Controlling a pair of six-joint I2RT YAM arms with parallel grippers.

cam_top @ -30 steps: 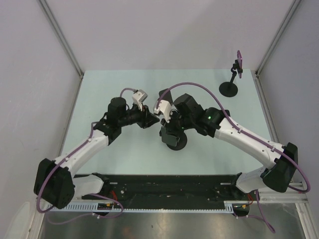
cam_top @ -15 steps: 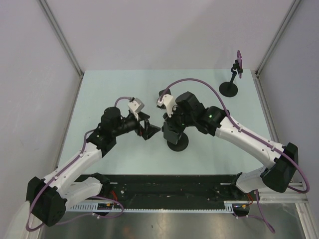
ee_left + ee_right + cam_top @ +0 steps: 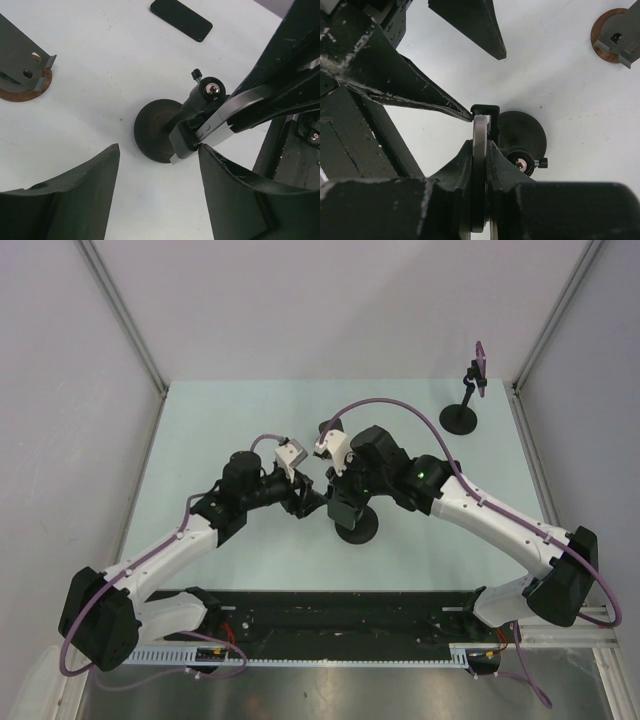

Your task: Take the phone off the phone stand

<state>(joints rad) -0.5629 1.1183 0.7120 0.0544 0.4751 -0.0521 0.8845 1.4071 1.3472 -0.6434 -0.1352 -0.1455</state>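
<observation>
**Phone stand (image 3: 356, 528) with phone (image 3: 479, 150), two arms attending**

Base of the phone stand: round, black, on the table (image 3: 230, 420). Phone: edge-on, seated in the stand's bracket (image 3: 487, 109). Right arm: bent in from the stand's right, wrist over it; right tool (image 3: 338, 502) clamped across the phone. Left arm: stretched low toward the stand's left; left tool (image 3: 159, 150) fingers apart, one tip against the bracket.

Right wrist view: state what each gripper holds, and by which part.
Right gripper is shut on the phone, jaws pinching its flat faces beside the phone stand's clamp. Left gripper holds nothing; jaws open.
</observation>
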